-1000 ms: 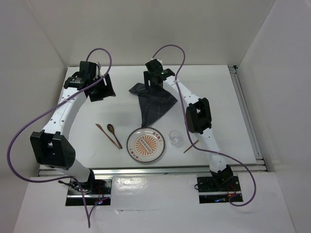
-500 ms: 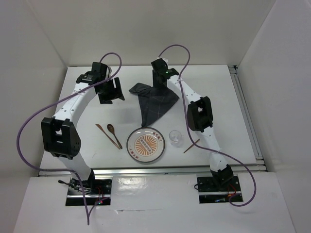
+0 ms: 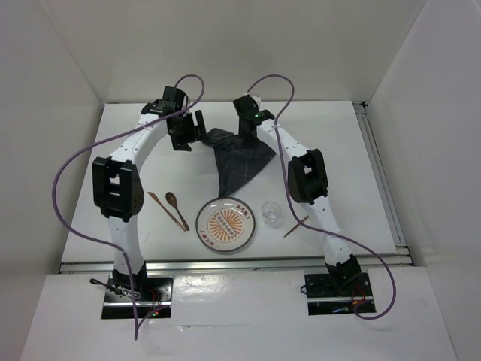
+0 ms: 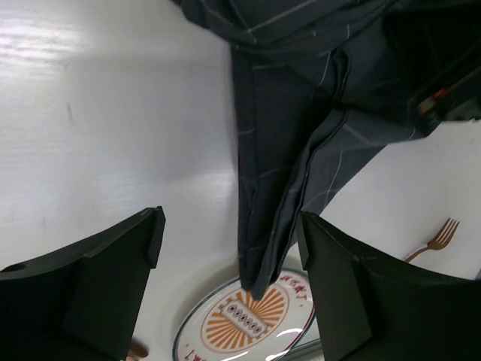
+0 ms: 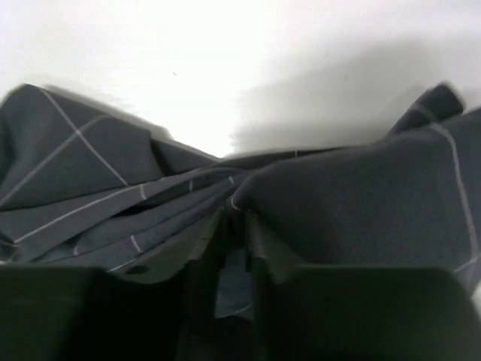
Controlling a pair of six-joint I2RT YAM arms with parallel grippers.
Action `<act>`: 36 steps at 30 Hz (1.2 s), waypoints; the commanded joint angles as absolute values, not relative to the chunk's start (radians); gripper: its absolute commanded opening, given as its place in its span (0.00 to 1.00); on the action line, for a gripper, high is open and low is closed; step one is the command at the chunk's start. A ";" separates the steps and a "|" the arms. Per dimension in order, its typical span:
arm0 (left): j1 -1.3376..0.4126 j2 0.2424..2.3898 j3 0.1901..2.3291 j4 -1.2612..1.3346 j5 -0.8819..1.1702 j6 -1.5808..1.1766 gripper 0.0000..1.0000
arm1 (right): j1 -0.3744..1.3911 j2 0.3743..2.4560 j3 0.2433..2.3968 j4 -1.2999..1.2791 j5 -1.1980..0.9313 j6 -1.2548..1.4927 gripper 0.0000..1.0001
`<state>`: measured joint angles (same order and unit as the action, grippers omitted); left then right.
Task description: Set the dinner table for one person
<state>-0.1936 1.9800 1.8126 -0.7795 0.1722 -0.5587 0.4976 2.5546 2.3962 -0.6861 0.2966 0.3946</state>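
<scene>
Near edge of the dinner table [image 3: 353, 158]: plate [image 3: 225, 224], glass [image 3: 271, 213] just right of it, fork [image 3: 295, 226] beside that, spoon [image 3: 176, 209] on the left. Mid-table, the navy cloth [image 3: 239, 159] is bunched, its tip near the plate. Far end: right gripper [image 3: 243, 138] is pinched onto the cloth's far edge. Left gripper [image 3: 192, 134] is spread wide w/ nothing held, just beside the left corner. Prob. step: a two-arm spread. Left should pinch right at the corner, one layer only. Then draw the arms apart evenly, w/ the tip kept off plate & glass.
</scene>
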 commanded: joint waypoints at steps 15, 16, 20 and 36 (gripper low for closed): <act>-0.259 2.494 2.345 -0.808 0.164 -0.756 0.95 | 0.509 2.199 2.093 -0.546 0.210 0.422 0.00; -0.259 2.505 2.370 -0.808 0.164 -0.770 0.93 | 0.509 2.177 2.067 -0.532 0.195 0.422 0.00; -0.259 2.526 2.359 -0.723 0.189 -0.802 0.78 | 0.509 2.070 1.996 -0.522 0.144 0.396 0.00; -0.158 2.360 2.214 -0.598 0.278 -0.848 0.00 | 0.313 1.487 1.369 -0.356 -0.029 0.247 0.00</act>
<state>-0.1967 2.5023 2.2604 -0.6468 0.2440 -0.8265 0.3588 1.5505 1.4765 -0.4351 0.0406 0.2935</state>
